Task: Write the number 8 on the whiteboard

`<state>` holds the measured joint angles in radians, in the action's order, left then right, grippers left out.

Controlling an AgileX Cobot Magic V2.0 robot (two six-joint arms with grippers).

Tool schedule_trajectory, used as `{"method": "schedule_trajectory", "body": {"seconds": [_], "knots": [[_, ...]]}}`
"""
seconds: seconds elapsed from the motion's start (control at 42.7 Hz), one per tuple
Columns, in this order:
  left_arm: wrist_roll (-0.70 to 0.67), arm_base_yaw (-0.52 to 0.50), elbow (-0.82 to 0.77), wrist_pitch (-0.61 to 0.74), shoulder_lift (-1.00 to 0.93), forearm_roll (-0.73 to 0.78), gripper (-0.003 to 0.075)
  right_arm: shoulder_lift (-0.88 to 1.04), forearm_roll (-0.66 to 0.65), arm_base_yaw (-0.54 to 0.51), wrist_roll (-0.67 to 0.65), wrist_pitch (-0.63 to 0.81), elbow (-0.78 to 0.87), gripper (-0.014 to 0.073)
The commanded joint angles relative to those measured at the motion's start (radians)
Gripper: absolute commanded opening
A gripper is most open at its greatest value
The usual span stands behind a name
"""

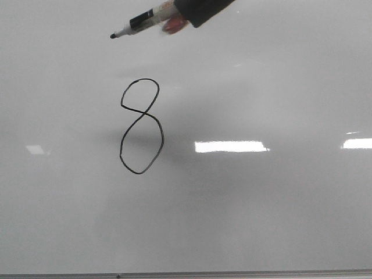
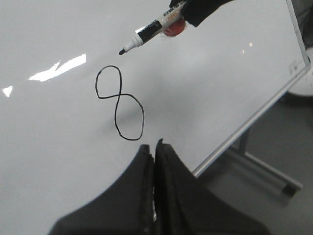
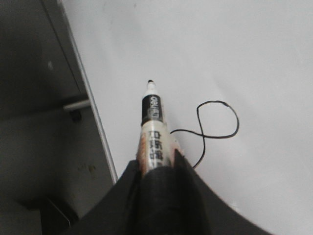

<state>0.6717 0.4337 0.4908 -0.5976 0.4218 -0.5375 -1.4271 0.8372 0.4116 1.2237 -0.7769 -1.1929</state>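
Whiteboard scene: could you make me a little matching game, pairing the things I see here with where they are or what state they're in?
Things:
1. black hand-drawn number 8
2. black-tipped marker pen
3. left gripper
4. right gripper

States:
A. shut on the pen
B. shut, holding nothing
C. drawn complete on the glossy pale whiteboard
D. tip lifted off, beyond the upper loop

Pairs: 1-C, 2-D, 3-B, 4-A

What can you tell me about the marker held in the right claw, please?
The marker is a slim whiteboard pen with a clear or white barrel bearing printed lettering, a black band near the front and a small dark tip, uncapped. The right claw is shut around its rear half. It points away from the claw, slanted, its tip clear of the finished number 8 and apparently lifted off the whiteboard. Only the claw touches it.
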Motion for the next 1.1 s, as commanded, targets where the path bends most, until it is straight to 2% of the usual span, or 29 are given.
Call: {"method": "schedule_trajectory", "body": {"seconds": [0.0, 0.141, 0.187, 0.328, 0.515, 0.585, 0.703, 1.007, 1.077], "knots": [[0.124, -0.003, 0.1, -0.027, 0.102, -0.009, 0.0078, 0.057, -0.047, 0.008, 0.08, -0.071, -0.037, -0.0059], [0.232, 0.009, 0.222, -0.106, 0.288, -0.013, 0.036, 0.076, -0.109, 0.081, 0.161, -0.13, -0.04, -0.0059], [0.27, 0.021, 0.258, -0.126, 0.336, -0.013, 0.0413, 0.076, -0.128, 0.121, 0.161, -0.123, -0.04, -0.0059], [0.294, 0.097, 0.336, -0.148, 0.437, 0.001, 0.042, 0.074, -0.155, 0.224, 0.161, -0.066, -0.04, -0.0059], [0.294, 0.216, 0.355, -0.14, 0.534, 0.031, 0.0419, 0.074, -0.155, 0.352, 0.161, -0.003, -0.04, -0.0059], [0.292, 0.225, 0.355, -0.134, 0.539, 0.031, 0.0389, 0.074, -0.16, 0.372, 0.161, 0.002, -0.04, -0.0059], [0.292, 0.225, 0.355, -0.148, 0.539, 0.032, 0.0298, 0.074, -0.16, 0.376, 0.161, 0.003, -0.04, -0.0059], [0.292, 0.225, 0.355, -0.17, 0.539, 0.034, -0.0007, 0.075, -0.182, 0.376, 0.16, 0.015, -0.04, -0.0053], [0.294, 0.225, 0.355, -0.176, 0.539, 0.034, -0.0021, 0.074, -0.182, 0.376, 0.148, 0.035, -0.04, -0.0014]]}}
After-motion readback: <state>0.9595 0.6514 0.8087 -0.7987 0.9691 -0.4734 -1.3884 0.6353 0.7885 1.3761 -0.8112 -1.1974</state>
